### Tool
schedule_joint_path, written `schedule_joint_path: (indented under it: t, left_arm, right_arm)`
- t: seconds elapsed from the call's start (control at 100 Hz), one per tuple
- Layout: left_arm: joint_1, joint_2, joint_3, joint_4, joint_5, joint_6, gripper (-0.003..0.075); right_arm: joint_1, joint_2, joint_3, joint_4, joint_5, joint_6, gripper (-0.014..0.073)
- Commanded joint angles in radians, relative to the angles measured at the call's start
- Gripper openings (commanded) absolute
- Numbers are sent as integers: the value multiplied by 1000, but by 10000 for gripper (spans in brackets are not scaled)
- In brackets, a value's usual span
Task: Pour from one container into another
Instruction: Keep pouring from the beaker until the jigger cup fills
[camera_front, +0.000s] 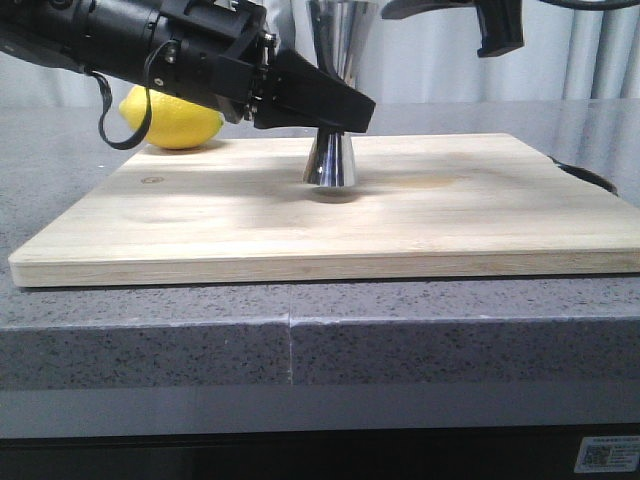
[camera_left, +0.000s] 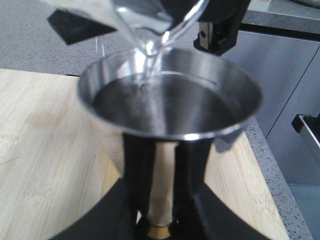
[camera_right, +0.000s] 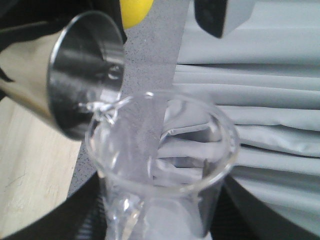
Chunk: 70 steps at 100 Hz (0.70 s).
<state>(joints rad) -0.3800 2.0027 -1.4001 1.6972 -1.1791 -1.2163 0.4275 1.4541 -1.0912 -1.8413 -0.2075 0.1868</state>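
Note:
The steel jigger (camera_front: 330, 160) is held upright just above the wooden board (camera_front: 450, 220). My left gripper (camera_front: 335, 105) is shut on its narrow waist. In the left wrist view the fingers (camera_left: 145, 170) clamp the stem just above the gold band, and the jigger's upper cup (camera_left: 170, 100) holds clear liquid. The glass beaker (camera_right: 165, 150) is tilted, with its lip over the jigger's mouth (camera_right: 75, 75). A thin stream runs from the beaker (camera_left: 150, 20) into the cup. My right gripper (camera_right: 160, 215) is shut on the beaker's body; in the front view it (camera_front: 500, 30) hangs high at the top right.
A yellow lemon (camera_front: 172, 120) lies on the grey counter behind the board's far left corner. A dark object (camera_front: 590, 178) shows at the board's right edge. A grey curtain hangs behind the table.

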Motion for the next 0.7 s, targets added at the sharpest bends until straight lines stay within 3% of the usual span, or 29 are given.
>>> schedule_joint_path:
  t: [0.0, 0.27, 0.69]
  left_arm:
    - [-8, -67, -29, -70, -78, -10, 114]
    - [-8, -67, -29, -70, -78, -10, 114]
    - [-8, -67, -29, -70, -78, -10, 114]
  right_arm:
    - [0, -43, -38, -18, 36, -2, 288]
    - [0, -43, -38, 4, 45, 2, 288]
    - [0, -43, -38, 214, 20, 2, 288]
